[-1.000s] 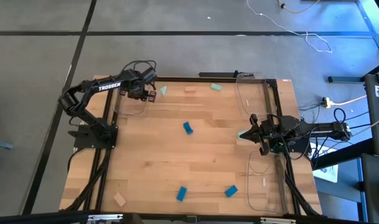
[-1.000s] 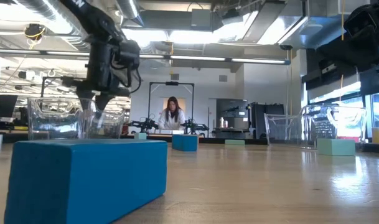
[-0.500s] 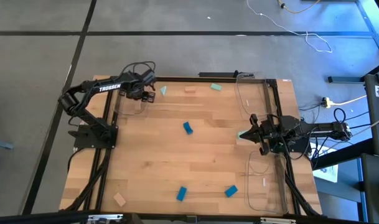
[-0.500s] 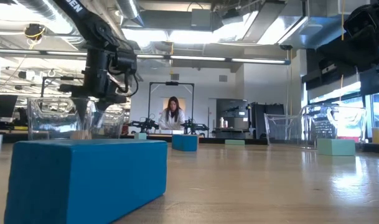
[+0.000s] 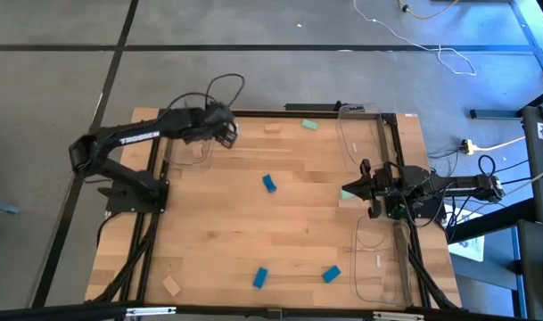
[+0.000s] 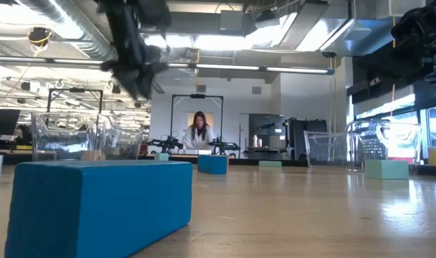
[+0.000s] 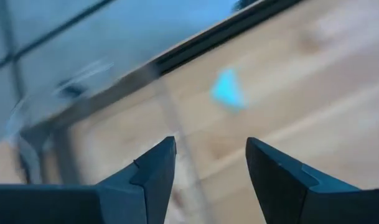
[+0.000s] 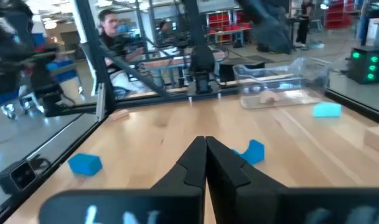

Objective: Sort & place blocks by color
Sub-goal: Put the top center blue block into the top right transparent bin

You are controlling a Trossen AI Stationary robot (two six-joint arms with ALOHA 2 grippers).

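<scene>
Left hand (image 5: 230, 134) open above wooden table (image 5: 280, 232), person (image 6: 198, 132) beyond

Three blue blocks (image 5: 269, 183), three green blocks (image 5: 309, 125), three tan blocks (image 5: 171, 285); three clear trays (image 5: 381, 266), two arms (image 5: 133, 136)

Smeared by blur past the left gripper (image 7: 211, 163): mint block (image 7: 229, 96), shape unclear. Blurred too in the low view. Cropped low: right gripper (image 8: 206, 144) body.
</scene>
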